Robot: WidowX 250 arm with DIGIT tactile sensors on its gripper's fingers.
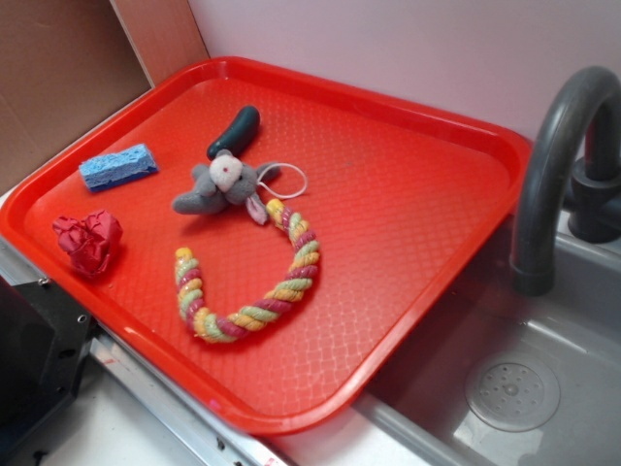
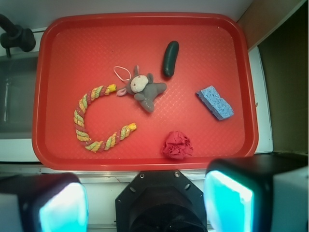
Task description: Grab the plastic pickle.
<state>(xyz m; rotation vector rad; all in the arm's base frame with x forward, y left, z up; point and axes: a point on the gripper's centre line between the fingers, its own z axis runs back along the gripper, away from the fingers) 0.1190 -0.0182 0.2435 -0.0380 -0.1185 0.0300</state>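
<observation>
While the gripper (image 2: 145,203) hangs open above the tray (image 2: 145,29), the pickle (image 2: 170,58) lies free beside the mouse (image 2: 145,89), ungrasped.

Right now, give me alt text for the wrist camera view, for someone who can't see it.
Seen from above, a red tray holds a dark green plastic pickle near its far edge, right beside a grey plush mouse. A curved multicolored rope toy lies left, a blue sponge right, a crumpled red cloth nearest. The open gripper hovers at the bottom edge.
</observation>
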